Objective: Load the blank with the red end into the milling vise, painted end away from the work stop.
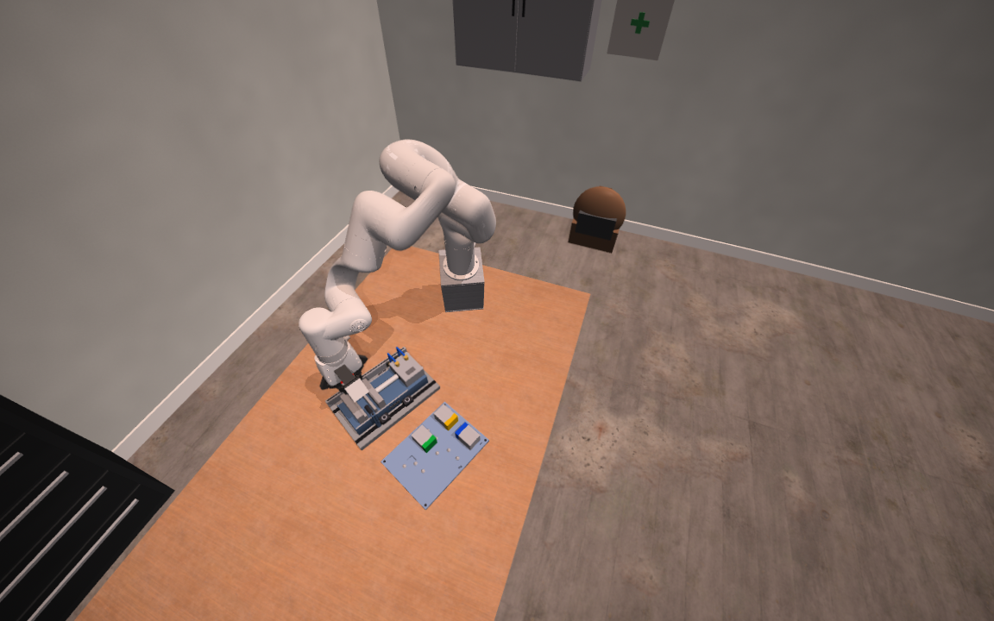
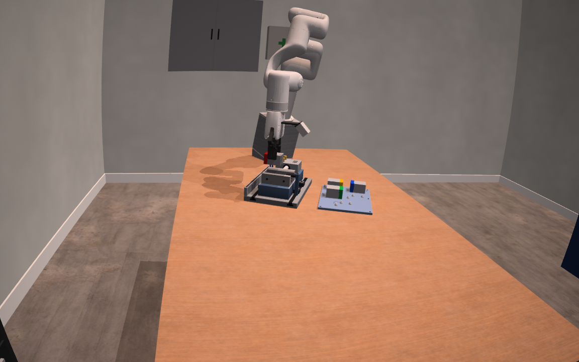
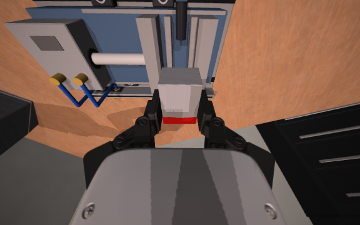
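My gripper (image 3: 179, 99) (image 2: 273, 152) (image 1: 342, 378) is shut on the grey blank with the red end (image 3: 180, 89) (image 2: 279, 157) (image 1: 359, 390). It holds the blank level above the vise (image 1: 396, 393) (image 2: 278, 186), at the end away from the infeed plate (image 1: 427, 474) (image 2: 348, 206). The red end (image 3: 179, 120) (image 2: 265, 157) points away from the black work stop rod (image 3: 181, 22) and overhangs the table. The grey end is over the gap between the moving jaw (image 3: 149, 47) and the fixed jaw (image 3: 207, 47), above the two low bars. The hose block (image 3: 58, 51) is on the left in my wrist view.
Green-ended (image 1: 424, 440) (image 2: 335, 192), yellow-ended (image 1: 446, 418) (image 2: 335, 181) and blue-ended (image 1: 467, 435) (image 2: 358, 186) blanks lie on the infeed plate. The arm's pedestal (image 1: 462, 291) stands at the table's far end. A black drawer cabinet (image 1: 22, 494) stands beside the table.
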You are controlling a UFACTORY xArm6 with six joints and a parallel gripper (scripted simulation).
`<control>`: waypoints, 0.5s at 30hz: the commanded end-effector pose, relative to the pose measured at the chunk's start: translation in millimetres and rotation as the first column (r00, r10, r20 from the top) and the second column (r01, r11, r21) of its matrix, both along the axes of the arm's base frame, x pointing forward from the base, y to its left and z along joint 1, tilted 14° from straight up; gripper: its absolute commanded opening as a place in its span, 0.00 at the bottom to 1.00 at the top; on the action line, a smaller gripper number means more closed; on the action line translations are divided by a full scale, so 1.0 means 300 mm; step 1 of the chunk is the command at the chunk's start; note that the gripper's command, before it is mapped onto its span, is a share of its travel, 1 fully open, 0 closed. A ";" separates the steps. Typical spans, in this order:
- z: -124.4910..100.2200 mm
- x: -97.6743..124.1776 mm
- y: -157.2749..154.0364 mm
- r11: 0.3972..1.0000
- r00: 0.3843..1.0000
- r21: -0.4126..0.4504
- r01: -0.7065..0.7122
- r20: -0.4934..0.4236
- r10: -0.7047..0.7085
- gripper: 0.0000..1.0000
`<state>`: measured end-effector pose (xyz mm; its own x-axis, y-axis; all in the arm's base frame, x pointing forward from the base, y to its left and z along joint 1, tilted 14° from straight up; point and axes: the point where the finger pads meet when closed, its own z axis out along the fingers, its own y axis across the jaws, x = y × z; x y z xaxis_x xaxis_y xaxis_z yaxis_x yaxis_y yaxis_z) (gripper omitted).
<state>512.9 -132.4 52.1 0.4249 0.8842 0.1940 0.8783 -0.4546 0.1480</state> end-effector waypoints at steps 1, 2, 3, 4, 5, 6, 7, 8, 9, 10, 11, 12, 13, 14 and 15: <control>0.008 0.007 0.010 1.000 1.000 -0.001 0.000 0.004 0.000 0.00; 0.008 0.007 0.010 1.000 1.000 -0.001 0.000 0.004 0.000 0.00; 0.008 0.007 0.010 1.000 1.000 -0.001 0.000 0.004 0.000 0.00; 0.008 0.007 0.010 1.000 1.000 -0.001 0.000 0.004 0.000 0.00; 0.008 0.007 0.010 1.000 1.000 -0.001 0.000 0.004 0.000 0.00; 0.008 0.007 0.010 1.000 1.000 -0.001 0.000 0.004 0.000 0.00; 0.008 0.007 0.010 1.000 1.000 -0.001 0.000 0.004 0.000 0.00; 0.008 0.007 0.010 1.000 1.000 -0.001 0.000 0.004 0.000 0.00; 0.009 0.007 0.011 1.000 1.000 -0.001 0.000 0.004 0.000 0.00; 0.009 0.007 0.013 1.000 1.000 -0.001 0.000 0.004 0.000 0.00; 0.009 0.008 0.015 1.000 1.000 -0.001 0.000 0.004 0.000 0.00; 0.010 0.008 0.017 1.000 1.000 -0.001 0.000 0.004 0.000 0.00; 0.010 0.008 0.019 1.000 1.000 -0.001 0.000 0.004 0.000 0.00; 0.010 0.009 0.021 1.000 1.000 -0.001 0.000 0.004 0.000 0.00; 0.010 0.009 0.023 1.000 1.000 -0.001 0.000 0.004 0.000 0.00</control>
<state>513.9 -127.4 52.9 0.4249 0.8841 0.1943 0.8783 -0.4546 0.1479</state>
